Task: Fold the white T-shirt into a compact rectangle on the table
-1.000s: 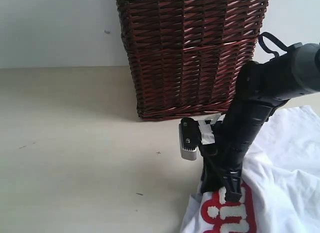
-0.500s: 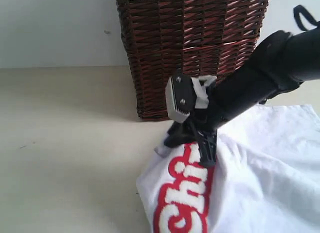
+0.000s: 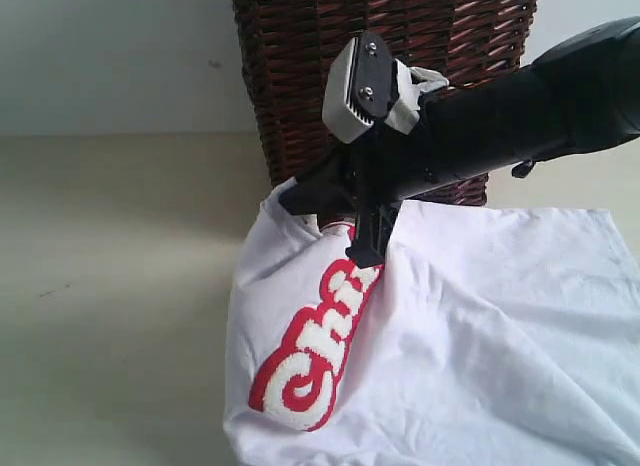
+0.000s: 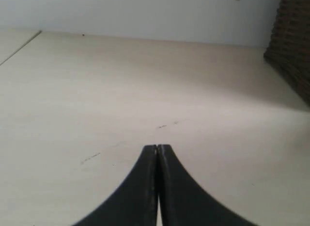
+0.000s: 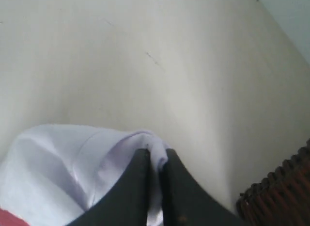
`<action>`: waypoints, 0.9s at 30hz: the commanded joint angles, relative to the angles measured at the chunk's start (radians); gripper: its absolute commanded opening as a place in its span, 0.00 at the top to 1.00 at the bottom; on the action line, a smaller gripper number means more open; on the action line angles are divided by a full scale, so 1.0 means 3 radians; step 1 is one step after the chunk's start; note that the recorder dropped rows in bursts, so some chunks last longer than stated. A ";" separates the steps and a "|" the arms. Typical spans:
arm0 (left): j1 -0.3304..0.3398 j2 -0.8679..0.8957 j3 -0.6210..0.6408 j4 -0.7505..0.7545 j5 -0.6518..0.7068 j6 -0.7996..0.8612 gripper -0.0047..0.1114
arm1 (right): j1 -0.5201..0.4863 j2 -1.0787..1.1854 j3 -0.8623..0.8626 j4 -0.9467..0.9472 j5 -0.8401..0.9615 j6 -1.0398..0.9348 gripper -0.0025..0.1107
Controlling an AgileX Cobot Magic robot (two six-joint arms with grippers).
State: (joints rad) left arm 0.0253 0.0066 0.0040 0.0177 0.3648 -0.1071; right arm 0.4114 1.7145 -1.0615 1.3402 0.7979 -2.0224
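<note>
Gripping a bunched fold of the white T-shirt [image 3: 480, 316] in the right pincer [image 3: 365, 248], just in front of the dark brown wicker basket [image 3: 300, 76]. Holding that fold up off the pale worktop [image 3: 110, 286], with the cloth falling away from the grip like a slack tent. Squeezing a ridge of white cloth between two dark fingers [image 5: 140, 187], seen close up from the right wrist, the pair drawn almost together on it. Reaching in from the right on a dark arm [image 3: 520, 116], crossing the front of the basket, with a grey block [image 3: 360, 81] mounted above the pincer. Showing fluffy white letters [image 3: 315, 351] edged in thick red, running slantwise down the left drape below the grip. Spreading to the right across the worktop in soft wrinkles, the far edge lying near the basket's foot, the lower part running out of the exterior picture. Lying on the right half of the worktop, beside a bare stretch on the left. Hanging over bare worktop with the left pincer [image 4: 157, 151], closed tip to tip and gripping nothing, a few faint dark marks on the surface below and a corner of the basket beyond. Standing against a pale wall [image 3: 110, 56] behind the worktop, the basket with a strip of white trim at its rim.
</note>
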 commanded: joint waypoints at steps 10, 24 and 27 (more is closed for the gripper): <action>-0.0015 -0.0022 -0.0013 -0.0011 -0.0037 -0.0001 0.96 | 0.0025 -0.0336 -0.0072 0.0790 0.0521 -0.0160 0.98; -0.0015 -0.0022 -0.0013 -0.0011 -0.0037 -0.0001 0.96 | 0.0025 -0.0213 -0.0002 0.0768 0.0100 -0.0112 0.46; -0.0015 -0.0022 -0.0013 -0.0011 -0.0037 -0.0001 0.96 | 0.0025 -0.0251 -0.0002 0.0908 -0.0032 -0.0112 0.45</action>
State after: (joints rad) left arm 0.0253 0.0066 0.0040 0.0177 0.3648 -0.1071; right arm 0.4180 1.6474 -1.0608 1.5626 0.8267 -2.0564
